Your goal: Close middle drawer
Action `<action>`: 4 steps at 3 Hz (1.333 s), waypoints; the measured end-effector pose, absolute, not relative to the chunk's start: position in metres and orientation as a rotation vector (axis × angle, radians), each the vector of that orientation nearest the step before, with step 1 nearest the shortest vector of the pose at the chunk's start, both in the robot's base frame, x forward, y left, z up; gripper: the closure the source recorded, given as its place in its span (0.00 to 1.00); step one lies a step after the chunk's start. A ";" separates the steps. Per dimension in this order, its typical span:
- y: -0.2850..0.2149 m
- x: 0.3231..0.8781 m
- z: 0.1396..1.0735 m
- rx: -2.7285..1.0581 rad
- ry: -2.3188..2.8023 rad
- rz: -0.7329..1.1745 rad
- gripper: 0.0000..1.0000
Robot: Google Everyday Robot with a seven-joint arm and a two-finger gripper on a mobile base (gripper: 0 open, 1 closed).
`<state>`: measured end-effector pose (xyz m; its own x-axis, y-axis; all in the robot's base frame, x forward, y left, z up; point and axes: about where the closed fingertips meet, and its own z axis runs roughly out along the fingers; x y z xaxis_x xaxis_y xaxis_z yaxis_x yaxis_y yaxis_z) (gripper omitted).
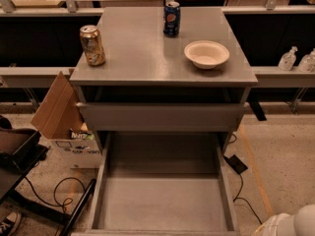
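Note:
The middle drawer (162,200) stands pulled far out toward me, its long grey tray empty and its front panel at the bottom edge of the view. Above it the taller-fronted top drawer (160,117) sits slightly out under the cabinet top (142,58). My gripper is not in view; only a white rounded part of my arm (295,222) shows at the bottom right corner, right of the open drawer.
On the cabinet top stand a gold can (92,45), a blue Pepsi can (171,18) and a cream bowl (206,54). An open cardboard box (59,112) sits left of the cabinet. Cables and a black device (237,164) lie on the floor at right.

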<state>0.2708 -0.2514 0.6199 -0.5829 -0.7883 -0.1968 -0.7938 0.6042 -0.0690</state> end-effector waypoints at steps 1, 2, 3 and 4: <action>-0.234 0.253 0.572 -1.335 2.622 0.144 1.00; -0.225 0.248 0.515 -1.292 2.575 0.293 1.00; -0.210 0.264 0.471 -1.328 2.479 0.425 1.00; -0.190 0.283 0.428 -1.345 2.410 0.563 1.00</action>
